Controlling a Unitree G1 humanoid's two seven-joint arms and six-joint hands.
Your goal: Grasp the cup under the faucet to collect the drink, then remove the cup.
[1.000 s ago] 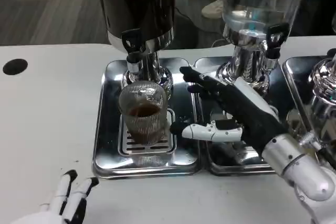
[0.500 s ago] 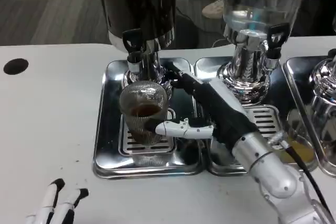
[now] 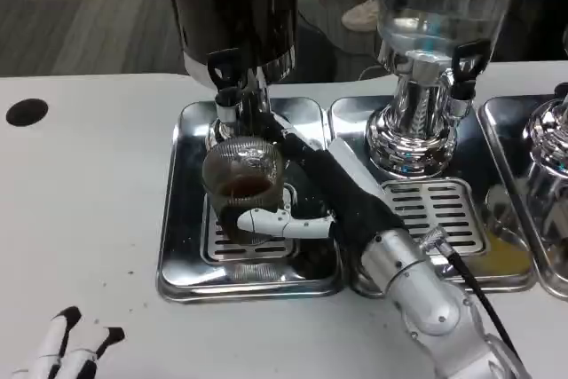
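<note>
Cup: the cup (image 3: pixel 243 191) is clear ribbed glass, upright, holding a shallow layer of dark brown drink; it stands on the slotted grate of the left drip tray (image 3: pixel 182 219), near the table's (image 3: pixel 80 193) far edge.
Faucet: the faucet (image 3: pixel 224 86), with a black lever, hangs directly above the cup from the dark dispenser (image 3: pixel 235 6).
Right hand: the right hand (image 3: pixel 306 188) reaches in from the cup's right side; a white finger lies across the front of the glass and dark fingers (image 3: pixel 293 144) run behind its right wall, so the fingers are wrapped around the cup and touching it.
Left hand: the left hand (image 3: pixel 67 343) sits at the table's near-left corner; only white fingers with black tips show, slightly apart, holding nothing.
Neighbouring items: a clear dispenser (image 3: pixel 435 6) stands on a second drip tray (image 3: pixel 461 219) just right of the first.
Writing: no readable label or brand can be made out.
</note>
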